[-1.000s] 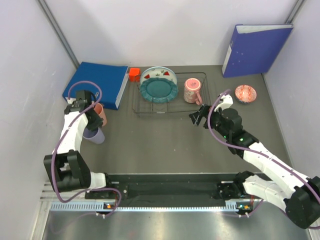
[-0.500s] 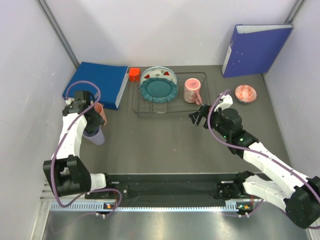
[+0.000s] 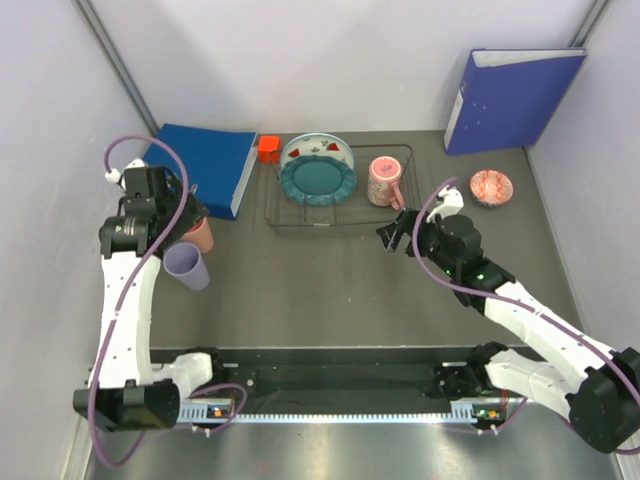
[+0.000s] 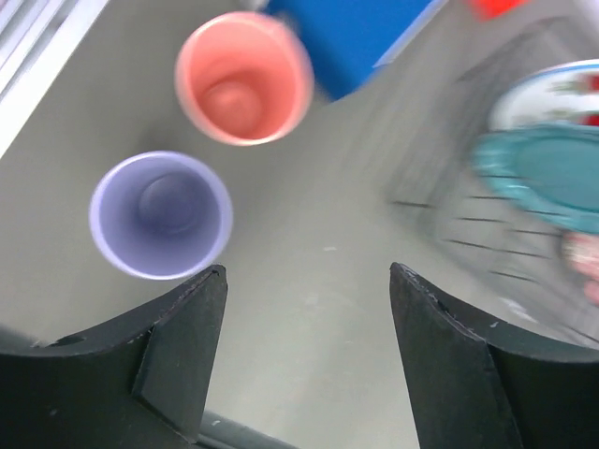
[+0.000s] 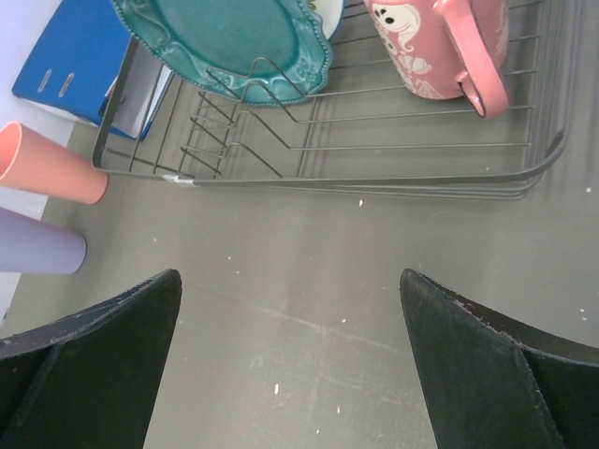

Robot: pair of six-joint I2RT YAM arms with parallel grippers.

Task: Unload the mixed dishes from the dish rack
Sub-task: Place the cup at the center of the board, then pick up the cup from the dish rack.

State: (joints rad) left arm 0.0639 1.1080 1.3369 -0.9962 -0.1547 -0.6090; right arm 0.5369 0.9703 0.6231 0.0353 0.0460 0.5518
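Left wrist view: our left claw (image 4: pixel 307 271) gapes empty near the lavender cup (image 4: pixel 161 215); we'd rise straight, sparing the pink cup (image 4: pixel 243 77). Our right claw (image 5: pixel 290 276) is wide, empty.

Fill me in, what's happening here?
Rack unloading, partway done. The left jaws hang open over the lavender cup and a salmon cup, both upright on the table left of the dish rack. The right jaws, open and empty, face the rack, which holds the teal plate, white plate and pink mug.
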